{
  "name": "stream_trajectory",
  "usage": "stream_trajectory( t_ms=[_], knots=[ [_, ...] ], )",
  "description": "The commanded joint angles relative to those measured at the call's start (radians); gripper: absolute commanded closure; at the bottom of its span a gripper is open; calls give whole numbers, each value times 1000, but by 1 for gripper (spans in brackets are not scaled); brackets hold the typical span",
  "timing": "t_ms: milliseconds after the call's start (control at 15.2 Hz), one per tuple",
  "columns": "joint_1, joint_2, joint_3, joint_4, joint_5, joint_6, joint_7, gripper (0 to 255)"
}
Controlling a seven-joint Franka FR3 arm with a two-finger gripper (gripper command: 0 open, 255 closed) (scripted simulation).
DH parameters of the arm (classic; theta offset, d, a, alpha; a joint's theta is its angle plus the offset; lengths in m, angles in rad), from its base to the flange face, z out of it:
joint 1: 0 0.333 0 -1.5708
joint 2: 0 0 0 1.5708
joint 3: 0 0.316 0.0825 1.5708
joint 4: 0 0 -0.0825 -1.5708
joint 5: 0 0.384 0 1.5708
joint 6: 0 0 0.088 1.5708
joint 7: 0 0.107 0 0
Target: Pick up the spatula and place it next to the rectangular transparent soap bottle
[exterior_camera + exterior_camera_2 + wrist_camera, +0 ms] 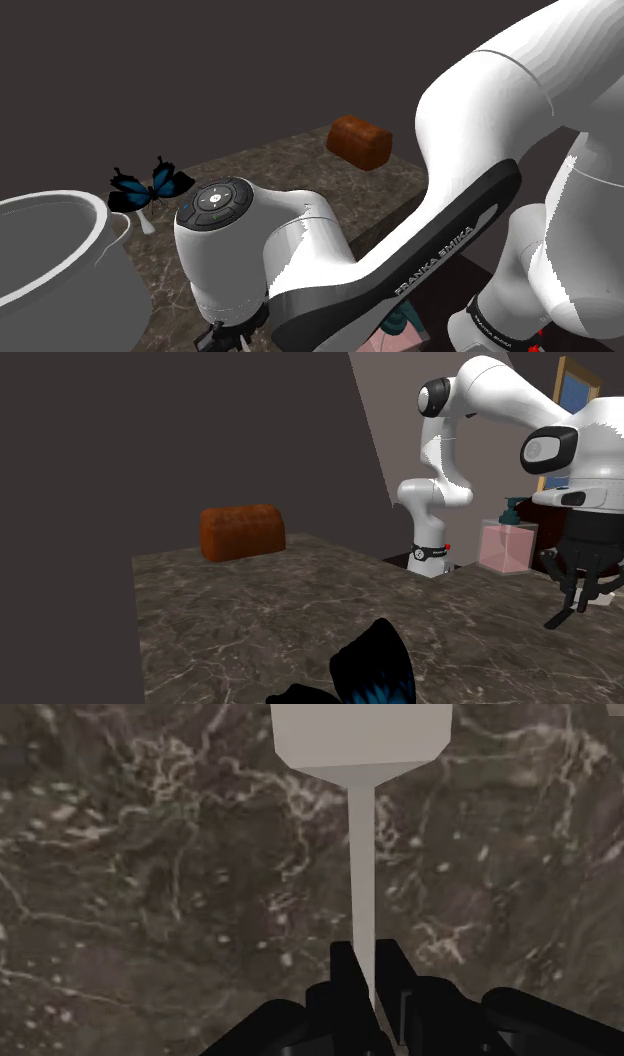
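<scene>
Wrist view: my gripper (367,956) is clenched on the spatula (360,734). The two black fingers (345,979) stand only a narrow gap apart, and the thin pale handle fills that gap, one finger on each side. From the fingertips the handle runs straight ahead to the broad, flat, grey-white blade, well beyond them. The dark veined counter (150,854) lies beneath fingers and spatula. Whether the blade rests on it or hangs just clear, I cannot tell from this angle.

Second exterior view: the pink transparent soap bottle (505,548) with a teal pump stands near my fingers, on their side toward that view's left.
</scene>
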Motion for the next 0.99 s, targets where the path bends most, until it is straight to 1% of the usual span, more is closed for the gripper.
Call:
stream_trajectory(
  t_ms=[0, 198, 264, 594, 858, 924],
  knots=[
    [0, 1, 0, 0, -1, 1, 1, 255],
    [0, 1, 0, 0, -1, 1, 0, 255],
    [0, 1, 0, 0, -1, 1, 0, 0],
    [0, 1, 0, 0, -1, 1, 1, 0],
    [-8, -76, 13, 49, 58, -111, -39, 0],
    [-8, -76, 12, 49, 58, -111, -39, 0]
  ],
)
